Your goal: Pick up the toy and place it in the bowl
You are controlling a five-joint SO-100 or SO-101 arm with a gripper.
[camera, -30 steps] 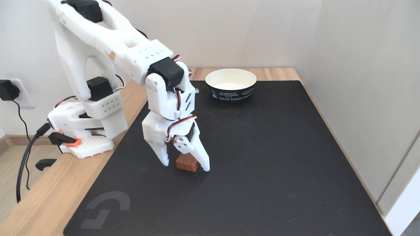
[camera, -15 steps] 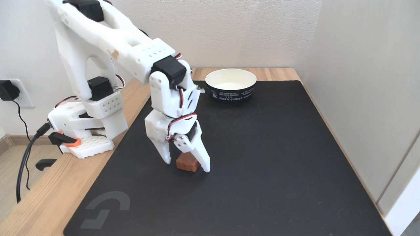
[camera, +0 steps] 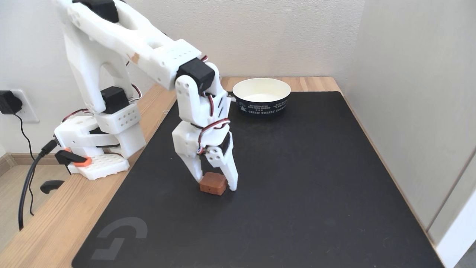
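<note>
The toy (camera: pixel 212 183), a small reddish-brown block, rests on the black mat in the fixed view, left of centre. My white gripper (camera: pixel 217 185) points straight down over it. One finger presses its left side and the other its right side, so the gripper is shut on the toy at mat level. The bowl (camera: pixel 261 96), white inside and navy outside with white print, stands at the mat's far edge, behind and to the right of the gripper, with nothing visible inside.
The black mat (camera: pixel 297 193) covers most of a wooden table (camera: pixel 48 227). The arm's base (camera: pixel 98 149) is clamped at the left, with cables and a wall plug (camera: pixel 9 102) beyond. A beige wall panel (camera: pixel 416 111) borders the right side.
The wrist has shifted slightly right and the fingers have narrowed from a wide straddle to contact with both sides of the toy. The toy has stayed in place.
</note>
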